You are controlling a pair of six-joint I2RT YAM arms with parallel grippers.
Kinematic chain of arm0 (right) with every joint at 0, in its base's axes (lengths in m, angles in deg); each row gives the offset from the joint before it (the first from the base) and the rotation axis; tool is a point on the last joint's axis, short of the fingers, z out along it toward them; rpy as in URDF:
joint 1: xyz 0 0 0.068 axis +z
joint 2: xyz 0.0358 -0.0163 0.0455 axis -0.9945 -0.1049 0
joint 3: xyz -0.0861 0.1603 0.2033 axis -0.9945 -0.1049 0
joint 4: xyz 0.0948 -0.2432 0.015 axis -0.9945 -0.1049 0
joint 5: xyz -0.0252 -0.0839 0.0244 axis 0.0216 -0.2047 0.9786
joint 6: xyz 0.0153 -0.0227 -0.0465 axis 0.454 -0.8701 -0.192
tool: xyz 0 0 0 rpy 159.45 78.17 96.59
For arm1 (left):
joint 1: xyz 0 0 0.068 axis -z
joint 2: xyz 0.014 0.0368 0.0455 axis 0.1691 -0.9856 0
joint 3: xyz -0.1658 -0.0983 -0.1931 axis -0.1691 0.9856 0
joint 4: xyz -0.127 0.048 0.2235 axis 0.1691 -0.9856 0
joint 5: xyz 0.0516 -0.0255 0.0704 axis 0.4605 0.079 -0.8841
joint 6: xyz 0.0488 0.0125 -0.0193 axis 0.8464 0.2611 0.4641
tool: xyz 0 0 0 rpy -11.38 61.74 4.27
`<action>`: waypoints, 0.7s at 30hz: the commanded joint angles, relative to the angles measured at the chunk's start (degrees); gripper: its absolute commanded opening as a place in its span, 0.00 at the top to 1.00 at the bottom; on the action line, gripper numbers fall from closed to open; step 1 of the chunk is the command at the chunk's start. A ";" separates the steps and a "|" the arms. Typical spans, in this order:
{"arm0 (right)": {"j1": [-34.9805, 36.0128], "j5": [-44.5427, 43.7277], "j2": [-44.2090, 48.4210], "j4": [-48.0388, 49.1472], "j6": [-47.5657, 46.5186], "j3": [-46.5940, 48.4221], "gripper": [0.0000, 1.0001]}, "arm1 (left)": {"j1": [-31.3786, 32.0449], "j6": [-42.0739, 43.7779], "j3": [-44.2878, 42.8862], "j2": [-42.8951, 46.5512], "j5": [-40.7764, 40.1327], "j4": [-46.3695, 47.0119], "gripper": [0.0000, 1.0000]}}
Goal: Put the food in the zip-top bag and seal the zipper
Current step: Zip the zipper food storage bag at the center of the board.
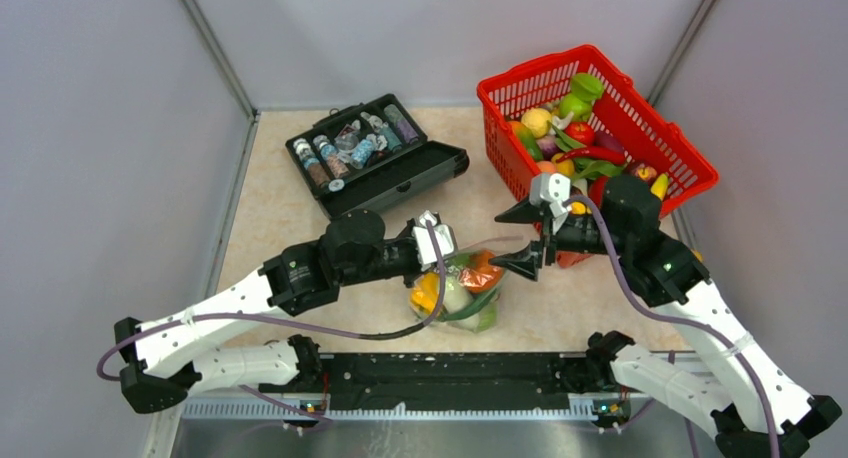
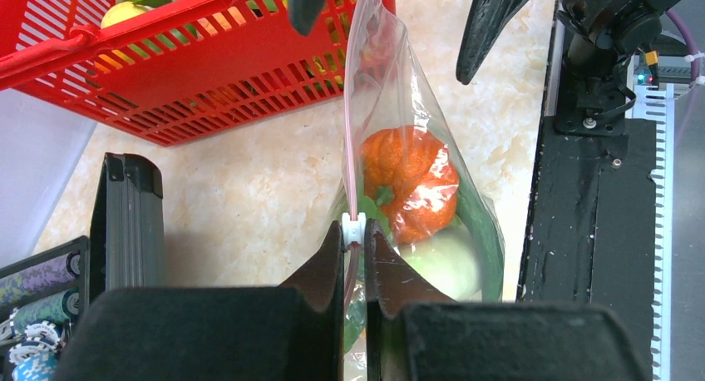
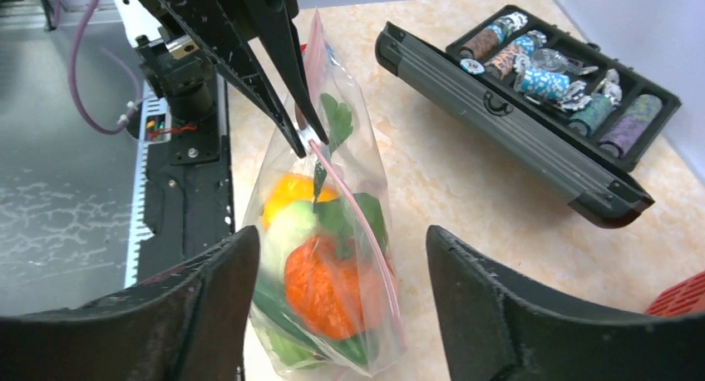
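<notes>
The clear zip-top bag (image 1: pixel 462 290) stands on the table between the arms. It holds food: an orange pumpkin (image 2: pixel 409 181), a yellow piece (image 3: pixel 289 190), a pale leafy radish (image 2: pixel 445 260) and green pieces. My left gripper (image 2: pixel 354 235) is shut on the pink zipper (image 2: pixel 347 131), right at its white slider, and shows too in the overhead view (image 1: pixel 450 246). My right gripper (image 3: pixel 341 248) stands open at the bag's other end, one finger on each side, apart from the plastic. It appears from above (image 1: pixel 517 240) just right of the bag's top edge.
A red mesh basket (image 1: pixel 690 153) with more toy fruit and vegetables sits at the back right, close behind my right gripper. An open black case (image 1: pixel 420 168) of poker chips lies at the back left. The black base rail (image 1: pixel 450 373) runs along the near edge.
</notes>
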 commanded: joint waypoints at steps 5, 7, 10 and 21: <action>1.21 4.45 -4.64 -2.13 -1.27 6.29 0.26 | -0.11 -0.24 -2.19 -0.05 1.74 3.33 1.00; 1.88 4.03 -5.89 -2.61 -1.77 7.12 0.28 | -0.04 -0.30 -2.60 -0.57 1.84 3.28 1.00; 3.04 3.66 -7.51 -3.38 -3.28 7.89 0.37 | -0.08 -0.39 -2.86 -1.04 2.26 3.30 1.00; 10.44 -3.50 -14.06 -6.55 -7.15 11.29 0.59 | -0.07 -1.79 -3.77 -1.94 3.90 3.99 1.00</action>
